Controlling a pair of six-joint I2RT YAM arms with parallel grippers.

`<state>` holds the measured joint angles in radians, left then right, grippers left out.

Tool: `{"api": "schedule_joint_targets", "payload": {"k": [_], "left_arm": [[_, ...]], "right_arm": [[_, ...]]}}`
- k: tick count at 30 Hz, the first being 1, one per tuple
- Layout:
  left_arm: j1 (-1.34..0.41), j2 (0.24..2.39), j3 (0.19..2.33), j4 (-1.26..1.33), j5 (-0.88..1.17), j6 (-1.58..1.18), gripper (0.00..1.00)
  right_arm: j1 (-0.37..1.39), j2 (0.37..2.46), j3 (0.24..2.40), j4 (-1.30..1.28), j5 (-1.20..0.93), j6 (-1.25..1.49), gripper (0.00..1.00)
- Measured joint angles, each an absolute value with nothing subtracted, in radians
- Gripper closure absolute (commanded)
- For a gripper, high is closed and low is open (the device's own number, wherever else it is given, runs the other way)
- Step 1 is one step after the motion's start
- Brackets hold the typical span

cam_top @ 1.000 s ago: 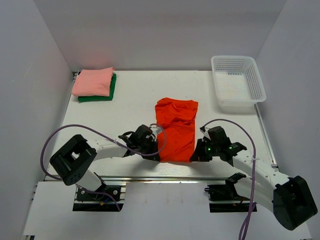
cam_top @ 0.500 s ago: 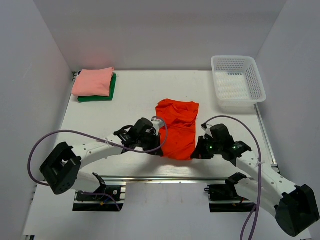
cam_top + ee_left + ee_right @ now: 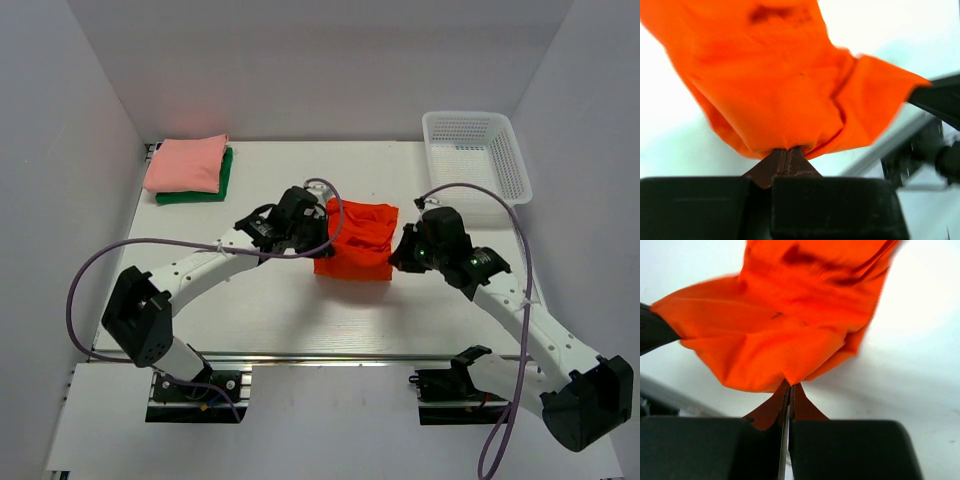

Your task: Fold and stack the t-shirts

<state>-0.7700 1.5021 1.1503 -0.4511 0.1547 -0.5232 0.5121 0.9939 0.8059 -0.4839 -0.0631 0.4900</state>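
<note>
Top view and two wrist views of a two-arm cloth-handling set-up. Orange-red t-shirt (image 3: 355,240) sits bunched near the middle of the white surface (image 3: 260,300), spanned between the two arms.

Left pincer (image 3: 320,238) is clenched on the shirt's left edge. In the left wrist view its fingertips (image 3: 775,162) meet with a pinch of orange cloth between them, and the fabric spreads away from them in loose folds.

Right pincer (image 3: 400,250) is clenched likewise on the shirt's right edge. The right wrist view shows its fingertips (image 3: 771,412) closed to a thin slit on a gathered corner of cloth.

Between the two grips the shirt forms a short, wrinkled block. Its far edge points toward the back wall and its near edge casts a shadow on the surface. Whether the near part rests on the surface or hangs just above it cannot be told.

Salmon-pink t-shirt (image 3: 186,162) lies folded at the far left corner, on top of the dark green t-shirt (image 3: 192,198). The green one is also folded, and its edge shows along the near and right sides of the pink one.

White mesh basket (image 3: 520,178) stands at the far right corner, well apart from the orange-red t-shirt. Both arms reach inward from their bases at the near edge.
</note>
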Motion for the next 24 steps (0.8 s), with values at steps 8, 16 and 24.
{"api": "schedule_joint_targets", "payload": {"k": [8, 16, 24], "left_arm": [[-0.66, 1.598, 1.318, -0.497, 0.065, -0.532, 1.0], [-0.595, 1.773, 1.493, -0.503, 0.067, -0.513, 1.0], [-0.535, 1.941, 1.657, -0.527, 0.067, -0.478, 1.0]], "right_arm": [[0.466, 1.132, 0.973, -0.492, 0.136, 0.461, 1.0], [0.403, 1.313, 1.098, -0.414, 0.144, 0.397, 1.0], [0.347, 1.546, 1.229, -0.356, 0.068, 0.331, 1.0]]}}
